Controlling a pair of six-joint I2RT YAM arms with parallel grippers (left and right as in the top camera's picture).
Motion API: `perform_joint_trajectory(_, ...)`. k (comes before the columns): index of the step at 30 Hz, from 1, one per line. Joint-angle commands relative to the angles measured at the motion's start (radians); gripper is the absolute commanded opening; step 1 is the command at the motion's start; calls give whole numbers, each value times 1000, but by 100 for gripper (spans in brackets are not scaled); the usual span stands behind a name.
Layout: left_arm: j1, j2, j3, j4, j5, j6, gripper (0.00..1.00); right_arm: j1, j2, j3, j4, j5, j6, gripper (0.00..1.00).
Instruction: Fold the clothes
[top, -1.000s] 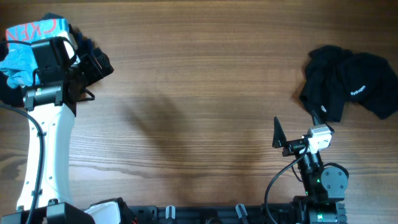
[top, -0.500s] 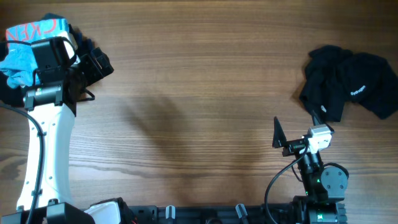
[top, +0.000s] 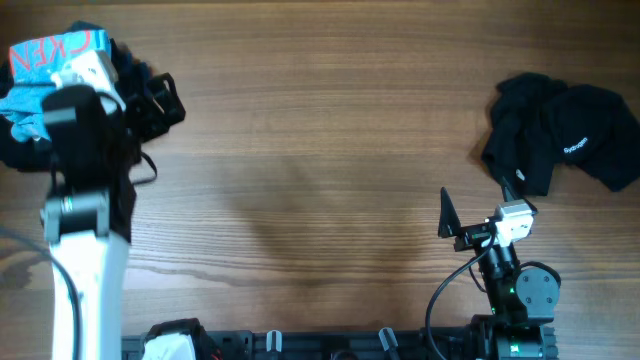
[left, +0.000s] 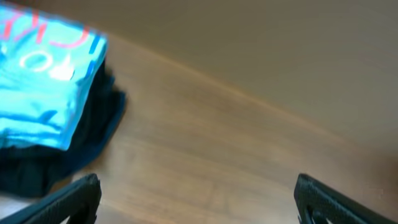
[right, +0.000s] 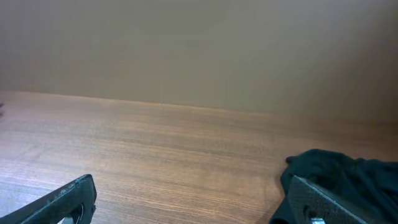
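A crumpled black garment (top: 560, 135) lies at the right of the wooden table (top: 320, 150); it also shows in the right wrist view (right: 348, 174). A folded blue garment with red lettering (top: 50, 55) lies on dark clothes at the far left, and shows in the left wrist view (left: 43, 81). My left gripper (top: 165, 100) is open and empty just right of that pile, its fingers wide apart in the left wrist view (left: 199, 202). My right gripper (top: 478, 205) is open and empty at the front right, near the black garment's left edge, as the right wrist view (right: 196, 199) shows.
Dark clothes (left: 56, 155) stick out beneath the blue garment. The arm bases and cables (top: 510, 300) sit along the table's front edge. Bare wood lies between the two piles.
My left arm has risen, its gripper staying near the blue pile. The right arm and the black garment have not moved.
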Motion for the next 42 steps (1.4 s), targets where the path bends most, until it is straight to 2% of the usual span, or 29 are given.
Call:
perform_joint_trajectory(1,-28,-159,-182,105,16,-12,100,-6,-1,-2,3,16,11,100)
perform_joint_trajectory(9,-37,-496,-572,371,15,-32,100,-6,-1,-2,3,16,12,100)
perform_joint_trajectory(10,-38,-559,-648,442,15,-43,100,-6,-1,-2,3,16,12,100)
perform_joint_trajectory(15,-63,-687,-790,583,11,-45,100,-6,-1,-2,3,16,12,100)
perform_joint_trajectory(37,-104,-1089,-1006,566,-33,-64,100,-6,-1,-2,3,16,11,100)
perform_joint_trajectory(42,-111,-1096,-1012,551,-29,-64,100,-6,-1,-2,3,16,11,100)
